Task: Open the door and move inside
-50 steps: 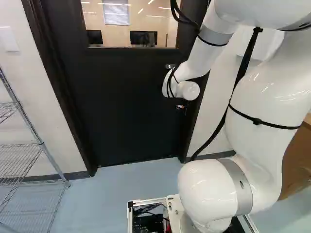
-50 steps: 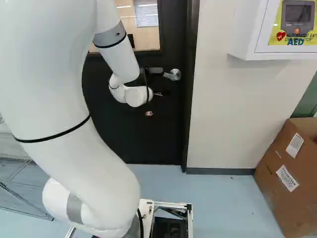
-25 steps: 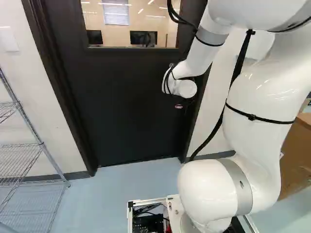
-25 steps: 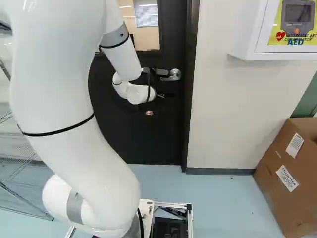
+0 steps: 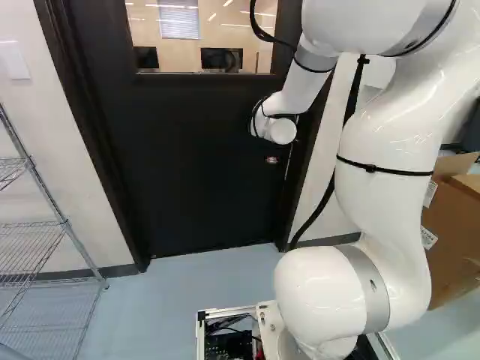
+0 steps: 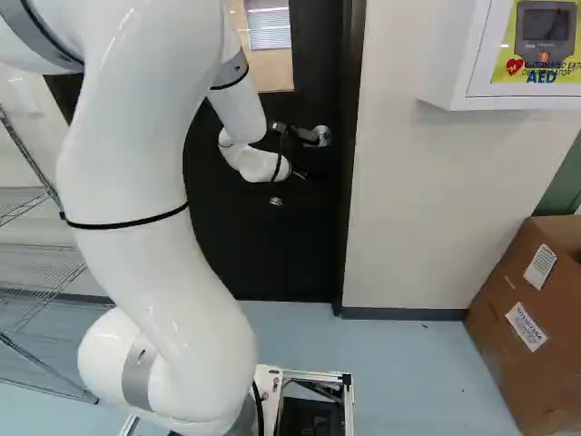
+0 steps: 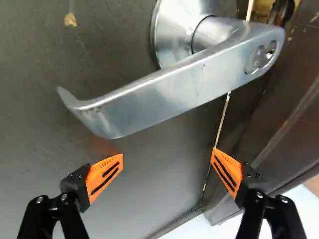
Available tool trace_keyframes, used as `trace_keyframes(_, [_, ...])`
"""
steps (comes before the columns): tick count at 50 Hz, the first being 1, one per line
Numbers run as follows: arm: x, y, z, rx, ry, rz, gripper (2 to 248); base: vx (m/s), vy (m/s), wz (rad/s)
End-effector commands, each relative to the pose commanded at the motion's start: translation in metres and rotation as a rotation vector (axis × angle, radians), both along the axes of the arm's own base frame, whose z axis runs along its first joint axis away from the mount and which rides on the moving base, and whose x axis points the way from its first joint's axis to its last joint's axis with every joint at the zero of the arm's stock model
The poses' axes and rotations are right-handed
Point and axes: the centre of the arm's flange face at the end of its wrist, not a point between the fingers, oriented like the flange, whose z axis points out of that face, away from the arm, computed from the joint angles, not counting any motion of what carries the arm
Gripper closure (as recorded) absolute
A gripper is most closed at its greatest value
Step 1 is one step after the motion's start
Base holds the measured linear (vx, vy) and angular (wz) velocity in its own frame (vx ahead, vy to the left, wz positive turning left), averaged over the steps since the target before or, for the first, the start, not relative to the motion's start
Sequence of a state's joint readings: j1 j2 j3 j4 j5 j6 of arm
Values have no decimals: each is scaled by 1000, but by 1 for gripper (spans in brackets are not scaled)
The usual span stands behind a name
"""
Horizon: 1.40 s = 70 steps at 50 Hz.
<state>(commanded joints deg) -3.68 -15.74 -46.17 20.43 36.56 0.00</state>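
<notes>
Standing apart near the lever (image 7: 159, 94), fingers (image 7: 104, 175) face a dark, perhaps scuffed door (image 5: 195, 165) between pale walls (image 6: 427, 209), above blue floor (image 6: 399, 372).

A black door (image 5: 195, 172) with an upper window (image 5: 180, 37) stands slightly ajar, its curved silver lever handle (image 7: 164, 92) near one edge and pointing away from it.

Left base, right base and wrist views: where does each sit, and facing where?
Left base view: on the base, behind and left of the arm, facing ahead, slightly down, at the door; arm right of the middle.
Right base view: behind and right of the arm, facing likewise, at door, cabinet and box; arm left of the middle.
Wrist view: on the wrist, looking along the open pincer, which shows, at the handle.
Shared: door, by all; arm, rack and box, by both base views.
</notes>
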Motion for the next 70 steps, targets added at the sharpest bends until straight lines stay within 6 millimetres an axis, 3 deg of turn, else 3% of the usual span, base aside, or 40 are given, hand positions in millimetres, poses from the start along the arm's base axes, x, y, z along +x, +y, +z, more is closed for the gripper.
trace_keyframes(40, [81,-15,-8,-3,-43,-16,3,0,0,0])
trace_keyframes(70, [138,-5,-16,-5,-77,9,3,0,0,0])
